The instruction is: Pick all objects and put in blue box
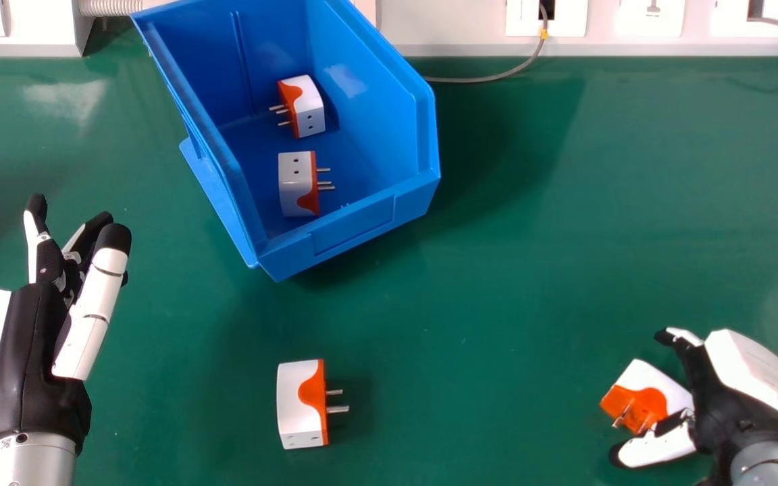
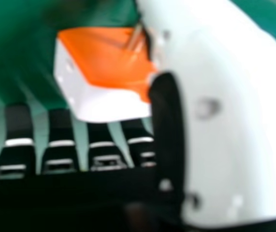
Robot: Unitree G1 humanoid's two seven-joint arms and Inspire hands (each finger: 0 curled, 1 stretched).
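Green and faintly glossy, the desk (image 1: 531, 270) meets a pale wall panel (image 1: 456, 34) with sockets, where a grey cable (image 1: 490, 79) droops. The blue box (image 1: 355, 226) stands at the back, one white-and-orange adapter (image 1: 308, 113) and a second adapter (image 1: 296, 185) inside. A third adapter (image 1: 300, 405) lies on the desk in front. At right, the fourth adapter (image 1: 666, 395) sits tilted between the right hand's (image 1: 716, 401) thumb and fairly straight, parted fingers. The left hand (image 1: 24, 337) shows at left, fingers apart.

Two adapters (image 1: 308, 111) lie in the box (image 1: 355, 226), a third adapter (image 1: 300, 405) before it and a fourth adapter (image 1: 660, 386) farther right.
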